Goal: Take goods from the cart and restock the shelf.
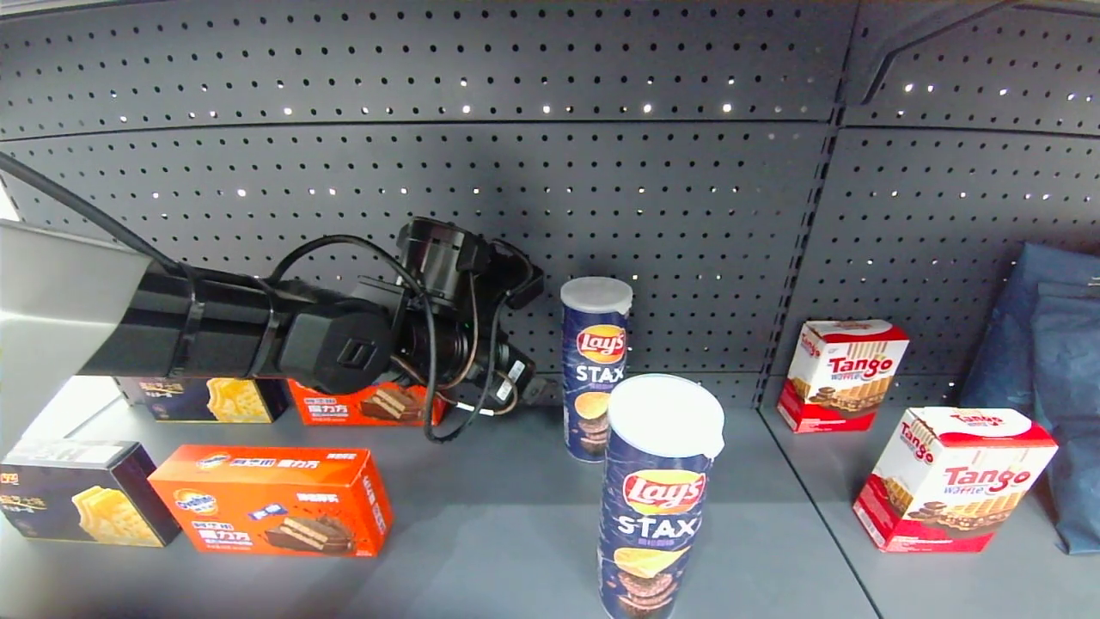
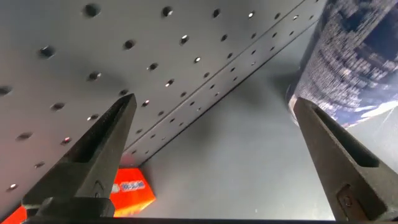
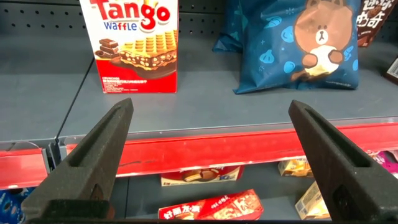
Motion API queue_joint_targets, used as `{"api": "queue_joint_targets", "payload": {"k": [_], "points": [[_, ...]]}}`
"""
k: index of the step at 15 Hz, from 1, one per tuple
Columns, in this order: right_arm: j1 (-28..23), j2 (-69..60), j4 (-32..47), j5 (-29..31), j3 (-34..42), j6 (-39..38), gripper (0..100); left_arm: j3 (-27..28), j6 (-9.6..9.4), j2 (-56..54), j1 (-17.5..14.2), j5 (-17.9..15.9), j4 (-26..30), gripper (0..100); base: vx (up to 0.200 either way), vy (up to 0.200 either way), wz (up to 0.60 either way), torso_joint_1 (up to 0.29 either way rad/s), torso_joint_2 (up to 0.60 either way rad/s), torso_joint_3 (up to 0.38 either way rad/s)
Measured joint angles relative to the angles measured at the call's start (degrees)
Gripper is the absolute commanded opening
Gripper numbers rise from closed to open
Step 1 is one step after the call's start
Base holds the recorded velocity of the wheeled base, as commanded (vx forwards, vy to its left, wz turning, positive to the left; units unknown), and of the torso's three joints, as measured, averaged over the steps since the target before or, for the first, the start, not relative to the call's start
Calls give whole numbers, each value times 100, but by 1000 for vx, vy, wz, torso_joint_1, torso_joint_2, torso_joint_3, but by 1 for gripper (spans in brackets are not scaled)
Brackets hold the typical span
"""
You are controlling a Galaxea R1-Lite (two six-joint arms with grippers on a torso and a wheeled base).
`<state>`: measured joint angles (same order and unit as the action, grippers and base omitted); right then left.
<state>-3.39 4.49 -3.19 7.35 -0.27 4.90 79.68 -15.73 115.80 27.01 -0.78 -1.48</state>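
The left claw (image 2: 214,106) is hanging spread and empty, low at the back of the shelf (image 1: 481,524). It is sitting just beside the rear chip can (image 1: 595,370), which is standing upright near the pegboard wall (image 1: 687,215). A second chip can (image 1: 660,499) is standing in front. The right claw (image 3: 211,107) is also spread and empty, facing a waffle box (image 3: 137,43).

Hazard: any sideways swing while withdrawing is risking a clip on the tall rear can, tipping it into its neighbour.
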Motion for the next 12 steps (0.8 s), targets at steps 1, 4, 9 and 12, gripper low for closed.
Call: {"api": "queue_joint_targets", "payload": {"k": [1, 4, 9, 12], "points": [[0, 0, 0, 0, 0, -1, 100, 17, 0, 38, 22, 0, 2, 100, 0, 0, 0, 0, 0, 0], [1, 0, 2, -5, 0, -11, 100, 44, -1, 88, 44, -6, 2, 100, 0, 0, 0, 0, 0, 0], [1, 0, 0, -2, 0, -11, 100, 48, 0, 160, 132, -9, 2, 100, 0, 0, 0, 0, 0, 0], [1, 0, 0, -2, 0, -11, 100, 50, 7, 176, 160, -17, 2, 100, 0, 0, 0, 0, 0, 0]]}}
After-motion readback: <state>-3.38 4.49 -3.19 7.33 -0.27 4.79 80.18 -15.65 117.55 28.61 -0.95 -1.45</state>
